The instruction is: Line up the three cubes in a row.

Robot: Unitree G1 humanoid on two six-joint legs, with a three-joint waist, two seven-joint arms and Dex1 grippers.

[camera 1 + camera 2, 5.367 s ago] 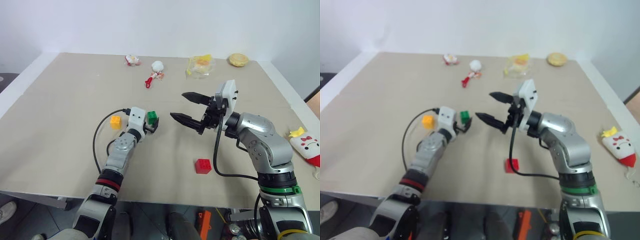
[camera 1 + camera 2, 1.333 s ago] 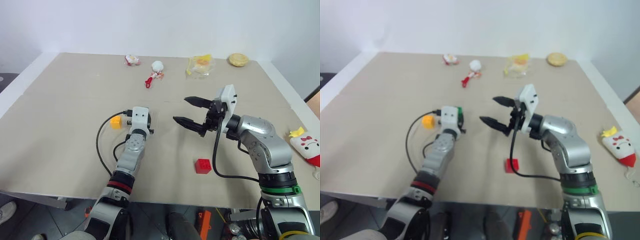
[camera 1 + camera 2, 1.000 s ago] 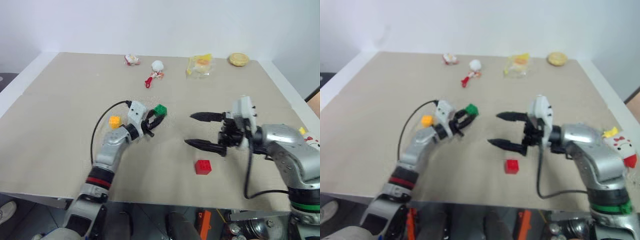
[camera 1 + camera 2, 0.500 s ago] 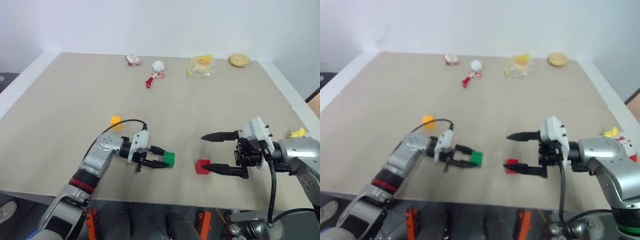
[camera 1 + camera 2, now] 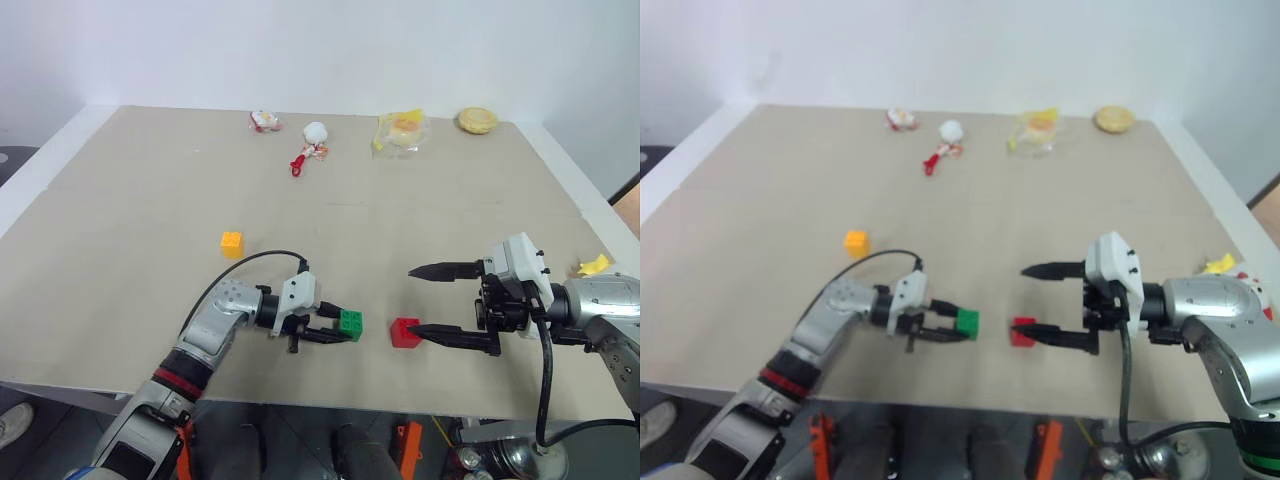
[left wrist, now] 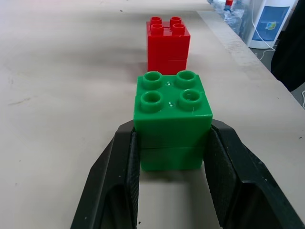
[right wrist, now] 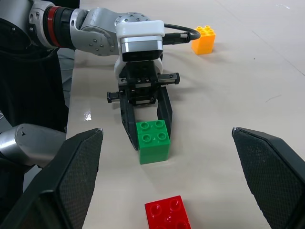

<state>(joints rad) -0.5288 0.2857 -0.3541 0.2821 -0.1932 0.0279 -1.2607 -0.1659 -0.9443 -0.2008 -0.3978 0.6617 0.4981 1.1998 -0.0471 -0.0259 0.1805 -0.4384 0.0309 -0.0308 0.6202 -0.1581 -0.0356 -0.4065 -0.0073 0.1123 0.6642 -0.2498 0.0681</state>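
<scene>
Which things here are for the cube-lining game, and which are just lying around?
For the job:
green cube, held in the left gripper
red cube
yellow-orange cube

Just lying about:
small toys and snacks along the table's far edge

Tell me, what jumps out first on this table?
Near the front edge of the table, the left claw is shut on a green cube, set just beside a red cube. The right claw stands wide open on the red cube's other side. A yellow-orange cube sits alone farther back, to the left.
</scene>
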